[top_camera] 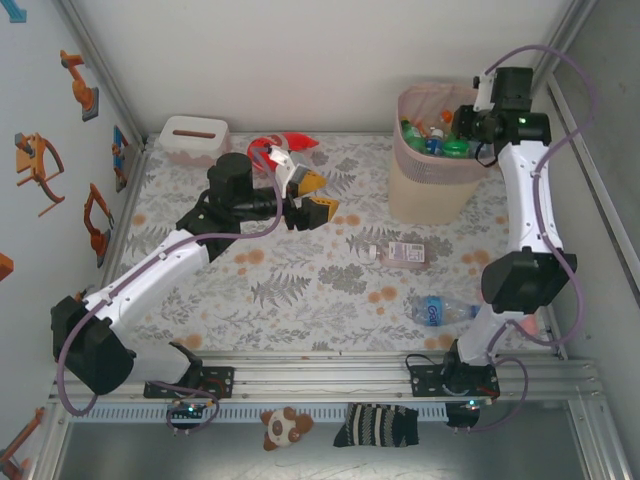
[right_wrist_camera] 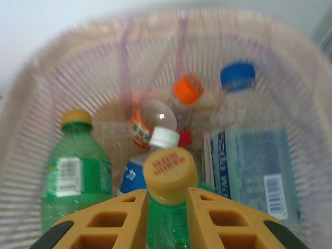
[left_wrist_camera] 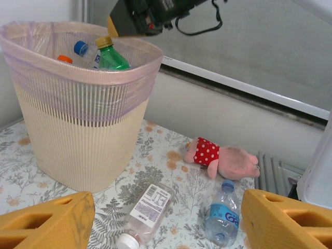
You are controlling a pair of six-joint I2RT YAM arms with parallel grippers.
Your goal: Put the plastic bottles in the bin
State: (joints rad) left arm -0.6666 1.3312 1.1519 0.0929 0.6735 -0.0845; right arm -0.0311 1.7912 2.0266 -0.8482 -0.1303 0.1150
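Note:
The beige bin (top_camera: 425, 190) with a pink liner stands at the back right and holds several bottles. Over its opening, my right gripper (top_camera: 458, 128) (right_wrist_camera: 167, 199) is closing, empty, above a green bottle (right_wrist_camera: 168, 228) with a yellow cap. Below it lie another green bottle (right_wrist_camera: 75, 176) and a clear blue-capped one (right_wrist_camera: 254, 161). My left gripper (top_camera: 318, 200) (left_wrist_camera: 166, 223) hangs open mid-table, facing the bin (left_wrist_camera: 78, 129). On the table lie a clear white-labelled bottle (top_camera: 400, 252) (left_wrist_camera: 148, 207) and a blue-labelled bottle (top_camera: 440, 311) (left_wrist_camera: 222, 218).
A white tissue box (top_camera: 193, 138) and a red-orange fish toy (top_camera: 280, 150) sit at the back left. A pink plush toy (left_wrist_camera: 223, 158) in a red dotted dress lies by the right wall. A small plush (top_camera: 285, 427) and a striped sock (top_camera: 375, 425) lie below the front rail.

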